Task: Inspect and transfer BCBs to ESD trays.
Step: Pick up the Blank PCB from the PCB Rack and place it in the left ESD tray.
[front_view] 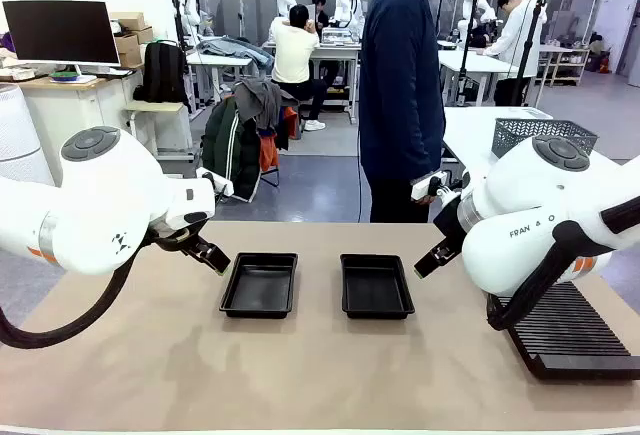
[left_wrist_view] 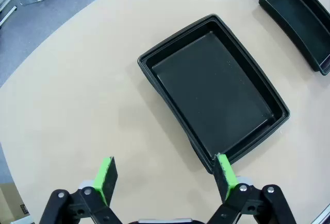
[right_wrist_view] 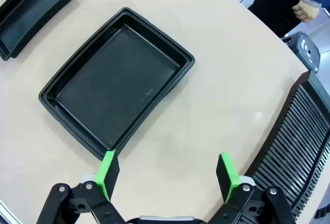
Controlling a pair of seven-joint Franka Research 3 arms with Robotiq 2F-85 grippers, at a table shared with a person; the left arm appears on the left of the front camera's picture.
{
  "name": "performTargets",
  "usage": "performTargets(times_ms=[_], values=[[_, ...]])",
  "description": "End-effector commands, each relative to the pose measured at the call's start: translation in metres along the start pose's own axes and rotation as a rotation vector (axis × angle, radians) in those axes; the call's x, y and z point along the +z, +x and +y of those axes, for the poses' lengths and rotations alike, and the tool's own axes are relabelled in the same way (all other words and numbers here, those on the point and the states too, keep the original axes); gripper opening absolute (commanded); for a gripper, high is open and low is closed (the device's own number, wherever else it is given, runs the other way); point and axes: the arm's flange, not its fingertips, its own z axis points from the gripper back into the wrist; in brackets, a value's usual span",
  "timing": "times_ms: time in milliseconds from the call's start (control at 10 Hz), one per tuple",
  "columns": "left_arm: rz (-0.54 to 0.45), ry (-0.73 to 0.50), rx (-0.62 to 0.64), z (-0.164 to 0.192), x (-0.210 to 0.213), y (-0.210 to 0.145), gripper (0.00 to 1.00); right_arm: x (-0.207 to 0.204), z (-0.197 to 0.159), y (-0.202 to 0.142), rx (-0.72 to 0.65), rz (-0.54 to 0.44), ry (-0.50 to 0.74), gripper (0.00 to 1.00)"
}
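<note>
Waiting for a first board looks like the step in hand: the ESD trays, left tray [front_view: 260,284] and right tray [front_view: 376,285], lie empty side by side at the middle of the front view, close but not touching. Your left gripper [front_view: 207,253] hangs just left of them and your right gripper [front_view: 432,258] just right, both with jaws spread wide and holding nothing. Next you need a BCB to inspect, perhaps from the person [front_view: 400,85] at upper centre, so approach with wide jaws and take it by its edges.
</note>
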Motion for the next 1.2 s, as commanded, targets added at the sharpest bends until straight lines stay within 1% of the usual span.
performTargets(times_ms=[0,900,1000,1100], values=[[0.0,0.0,0.0,0.0,0.0,0.0,1.0,0.0,0.0,0.0,0.0,0.0,0.0,1.0],[0.0,0.0,0.0,0.0,0.0,0.0,1.0,0.0,0.0,0.0,0.0,0.0,0.0,1.0],[0.0,-0.001,-0.004,-0.002,0.0,0.0,1.0,0.019,0.0,0.003,-0.116,0.005,0.047,1.0],[0.003,-0.004,0.056,0.004,0.026,0.006,1.0,0.042,-0.007,0.002,-0.197,0.012,0.107,1.0]])
